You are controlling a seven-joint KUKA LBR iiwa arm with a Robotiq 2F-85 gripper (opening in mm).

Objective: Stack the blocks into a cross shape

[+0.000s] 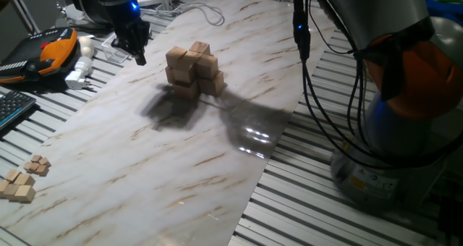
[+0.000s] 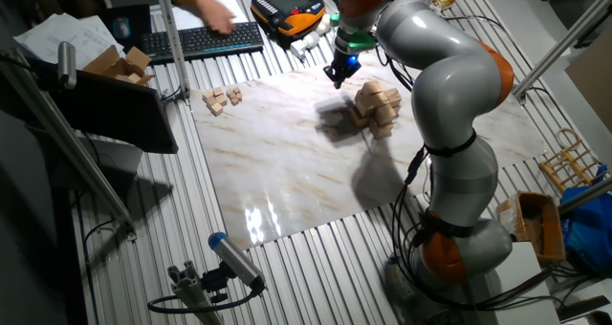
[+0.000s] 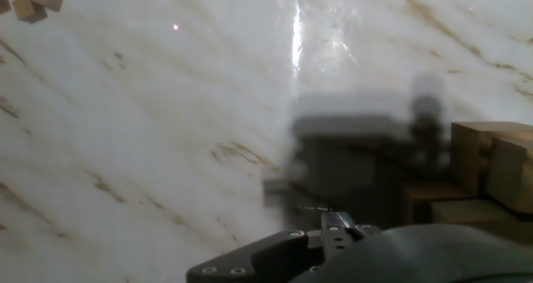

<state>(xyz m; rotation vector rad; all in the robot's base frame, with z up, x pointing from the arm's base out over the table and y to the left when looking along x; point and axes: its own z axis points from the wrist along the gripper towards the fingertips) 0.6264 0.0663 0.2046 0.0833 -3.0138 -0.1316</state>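
Note:
Several light-tan wooden blocks [image 1: 194, 71] stand in a tight two-layer stack at the far middle of the marble board [image 1: 166, 166]. The stack also shows in the other fixed view [image 2: 378, 107] and at the right edge of the hand view [image 3: 491, 175]. My gripper [image 1: 140, 56] hangs well above the board, just left of the stack and apart from it. Its dark fingers taper to one tip and hold nothing. It also shows in the other fixed view [image 2: 335, 79]. The hand view shows the hand's dark housing [image 3: 333, 250] and the fingertips.
A cluster of tiny wooden cubes [image 1: 22, 181] lies on the board's near left corner, also seen in the other fixed view [image 2: 220, 98]. A keyboard [image 1: 11, 108], an orange pendant [image 1: 54, 51] and a white plug [image 1: 78, 76] lie at the left. A person's hand [image 2: 215, 14] is beyond the board.

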